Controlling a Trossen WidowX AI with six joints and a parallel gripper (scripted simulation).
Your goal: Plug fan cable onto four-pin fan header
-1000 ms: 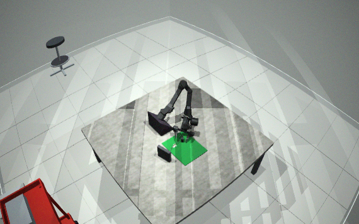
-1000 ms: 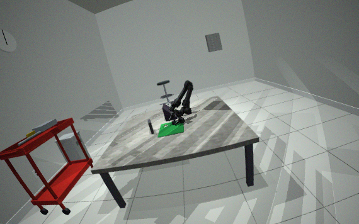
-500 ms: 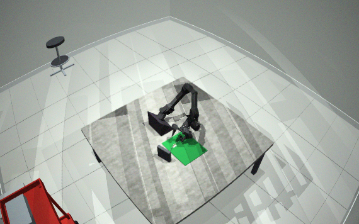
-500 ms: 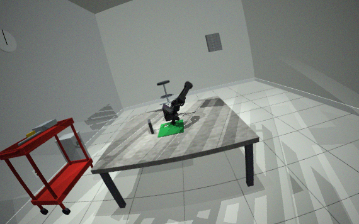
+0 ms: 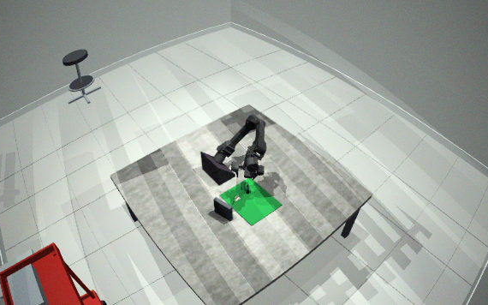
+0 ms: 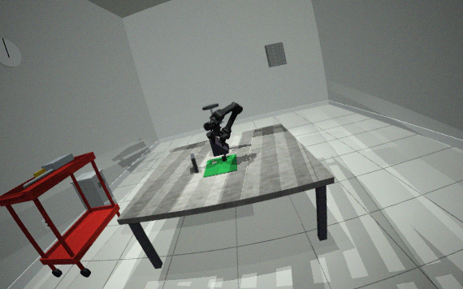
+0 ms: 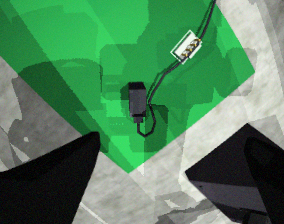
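In the top view the board [image 5: 259, 206] lies on the tabletop [image 5: 179, 240] near frame centre. The fan [image 5: 223, 208] stands just left of it, and a panel [image 5: 216, 168] sits at its upper left. The pincer [image 5: 247, 175] hangs above the board's upper corner, clear of it. In the wrist view the plug [image 7: 137, 100] stands mid-frame on the board, the header [image 7: 186, 46] to its upper right.

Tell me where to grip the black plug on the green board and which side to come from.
Grip the black plug across its narrow body, coming straight down from above. It stands on the green board with its cable looping off one end, so put the fingers on the two long, cable-free flanks. The gripper hangs open above it, holding nothing.
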